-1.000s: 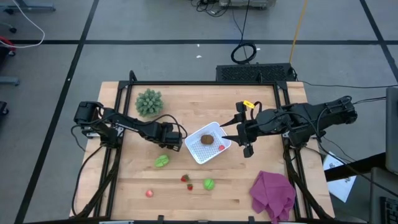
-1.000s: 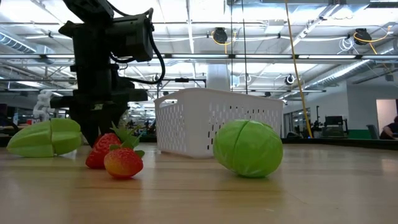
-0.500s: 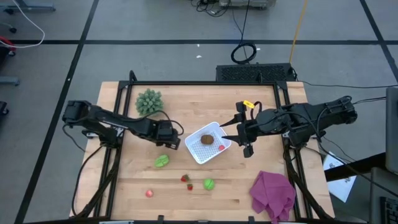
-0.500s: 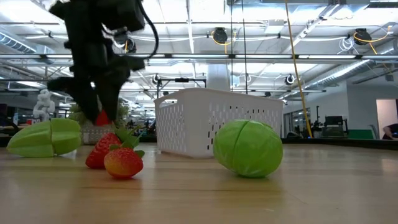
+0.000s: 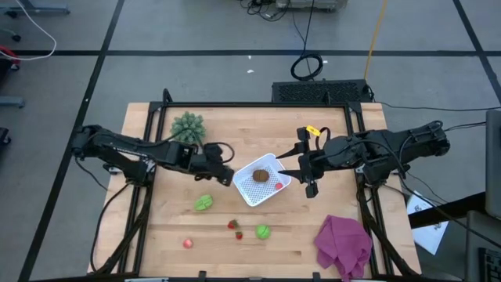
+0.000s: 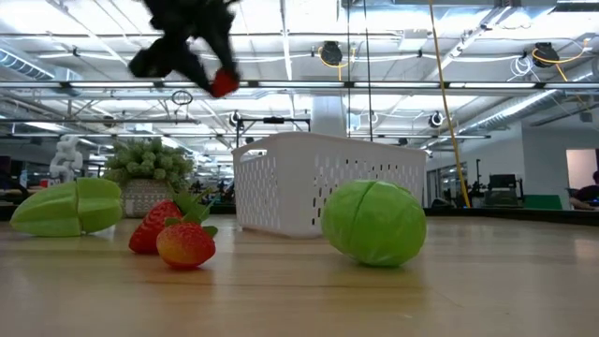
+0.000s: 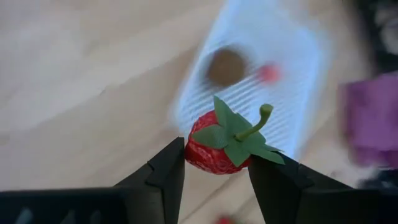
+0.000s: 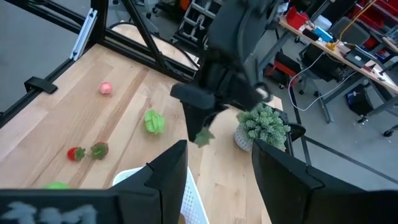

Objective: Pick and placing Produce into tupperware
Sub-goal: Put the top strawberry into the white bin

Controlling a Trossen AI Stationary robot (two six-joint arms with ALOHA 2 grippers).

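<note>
- My left gripper is clamped on a strawberry by its red body, leaves up — lifted off the table just beside the tupperware, I'd guess so it clears the wall before dropping in.
- The tub already has a brown round piece and a small red bit inside.
- My right gripper hangs well above the tub's right side, fingers apart with nothing between them — probably just waiting.
- Left on the wood: two more strawberries, a green ball, a green leafy piece and a pink ball.
- Low view cuts my left arm off at the top, and the tub's wall hides what's inside.
</note>
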